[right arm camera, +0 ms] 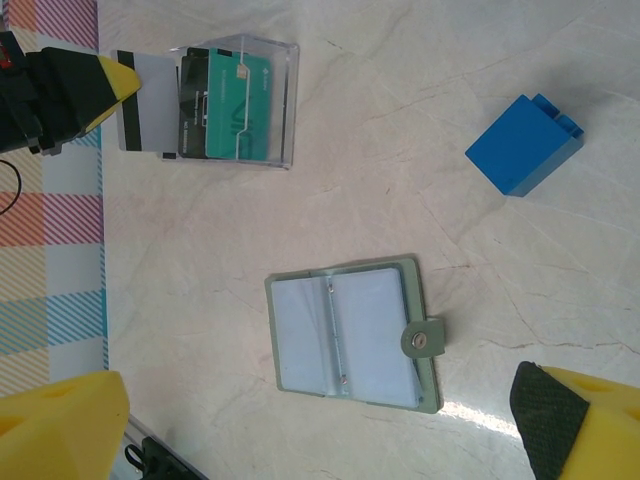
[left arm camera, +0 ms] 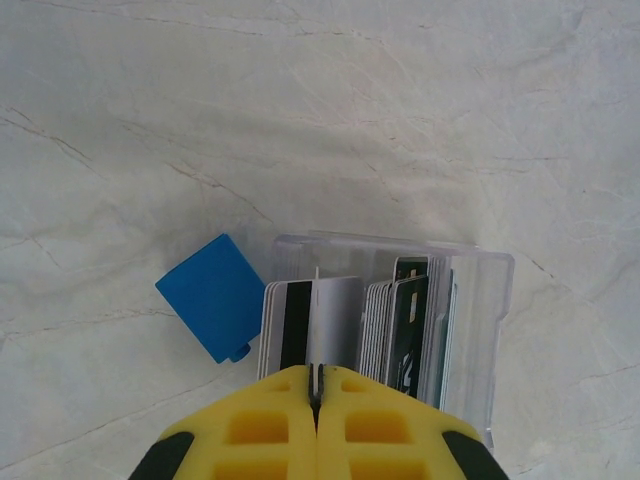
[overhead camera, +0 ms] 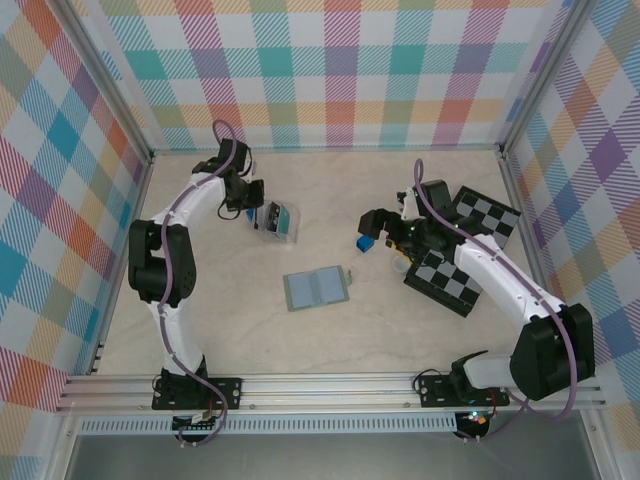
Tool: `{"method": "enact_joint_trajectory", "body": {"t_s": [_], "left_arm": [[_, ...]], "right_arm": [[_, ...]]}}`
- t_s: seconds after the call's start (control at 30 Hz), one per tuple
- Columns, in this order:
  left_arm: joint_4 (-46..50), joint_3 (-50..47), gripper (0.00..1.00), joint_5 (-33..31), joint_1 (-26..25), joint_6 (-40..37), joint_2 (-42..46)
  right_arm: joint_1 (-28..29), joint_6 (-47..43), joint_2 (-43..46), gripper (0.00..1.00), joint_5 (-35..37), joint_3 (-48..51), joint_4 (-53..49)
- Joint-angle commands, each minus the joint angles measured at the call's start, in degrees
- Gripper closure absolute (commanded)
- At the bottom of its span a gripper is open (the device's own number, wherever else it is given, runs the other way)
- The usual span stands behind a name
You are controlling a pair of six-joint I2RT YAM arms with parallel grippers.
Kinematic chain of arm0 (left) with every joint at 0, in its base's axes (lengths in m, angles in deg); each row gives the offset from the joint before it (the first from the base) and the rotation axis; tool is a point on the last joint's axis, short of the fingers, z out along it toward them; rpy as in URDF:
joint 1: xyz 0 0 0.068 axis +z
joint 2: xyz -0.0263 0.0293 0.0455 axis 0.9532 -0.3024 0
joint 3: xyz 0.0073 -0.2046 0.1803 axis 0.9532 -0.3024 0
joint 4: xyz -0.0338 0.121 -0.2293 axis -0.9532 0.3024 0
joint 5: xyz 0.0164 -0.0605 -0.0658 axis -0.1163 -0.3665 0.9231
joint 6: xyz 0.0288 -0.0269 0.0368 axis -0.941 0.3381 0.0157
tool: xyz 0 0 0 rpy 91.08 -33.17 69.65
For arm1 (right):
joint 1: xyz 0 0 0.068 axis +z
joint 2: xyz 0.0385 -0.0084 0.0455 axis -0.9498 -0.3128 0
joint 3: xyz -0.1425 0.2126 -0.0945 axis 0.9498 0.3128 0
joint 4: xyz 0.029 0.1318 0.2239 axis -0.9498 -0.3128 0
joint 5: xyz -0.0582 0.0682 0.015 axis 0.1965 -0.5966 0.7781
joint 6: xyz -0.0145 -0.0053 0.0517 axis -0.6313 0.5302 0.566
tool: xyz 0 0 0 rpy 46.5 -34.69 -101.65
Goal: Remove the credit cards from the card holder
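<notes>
Card holder (overhead camera: 318, 288) lies open, flat, mid worktop (overhead camera: 200, 330), btwn arms. L pincer (left arm camera: 316, 385) clenched on striped card (left arm camera: 335, 320) at clear stand (left arm camera: 480, 320); R pincer (overhead camera: 370, 228) released, wide, empty, above worktop.

A clear plastic stand (overhead camera: 277, 222) sits far left on the table (overhead camera: 330, 340). A blue block (overhead camera: 366, 243) lies right, near checkered boards (overhead camera: 447, 280).

The top external camera looks steeply down from high behind the near edge over the whole table (overhead camera: 200, 330). The left wrist camera sits close above the clear card stand (left arm camera: 480, 300). The right wrist camera looks down from farther off, sharing that stand and the open card holder (right arm camera: 345, 335) with the overhead view.
</notes>
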Motion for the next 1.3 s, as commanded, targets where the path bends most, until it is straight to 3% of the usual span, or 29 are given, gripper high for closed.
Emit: {"method": "enact_joint_trajectory", "body": {"t_s": [0.0, 0.07, 0.2, 0.4, 0.53, 0.7, 0.83, 1.0, 1.13, 1.27], "left_arm": [[1.19, 1.44, 1.0, 0.38, 0.74, -0.17, -0.4], [1.9, 1.99, 0.96, 0.4, 0.77, -0.19, -1.14], [2.83, 2.6, 0.75, -0.3, 0.76, 0.76, -1.55], [3.35, 3.3, 0.53, -1.8, 0.75, 3.11, 0.75], [4.18, 3.2, 0.41, -1.53, 0.75, 7.34, 4.73], [1.86, -3.94, 0.28, -0.12, 0.79, 12.97, 14.14], [-0.06, -12.24, 0.13, -1.48, 0.79, 15.0, 22.51], [0.03, -21.27, 0.01, -3.14, 1.19, 16.05, 31.21], [-0.07, -28.03, 0.0, -3.65, 2.09, 18.55, 37.28], [0.08, -33.04, 0.0, -4.64, 2.4, 20.6, 40.48]], "right_arm": [[-0.17, 0.73, 1.21, 0.0, -0.56, 0.93, 0.73], [-0.22, 0.86, 0.89, 0.0, -0.56, 0.75, 0.57], [-0.23, 0.97, 0.91, 0.0, -0.56, 0.5, 0.74], [-0.21, 0.72, 0.89, 0.0, 0.0, 0.27, 0.12], [-0.12, 0.24, 0.58, 0.0, -0.18, -0.12, -0.05], [1.68, -1.69, 0.16, 0.0, 2.05, -1.32, -1.6], [5.92, -3.48, -1.36, 0.0, 5.98, -3.12, -3.03], [15.02, -5.89, -6.97, 0.02, 13.43, -7.02, -5.81], [23.4, -7.22, -15.33, 0.04, 19.84, -14.07, -10.97], [28.35, -6.5, -24.45, 0.09, 20.88, -21.64, -15.32]]}}
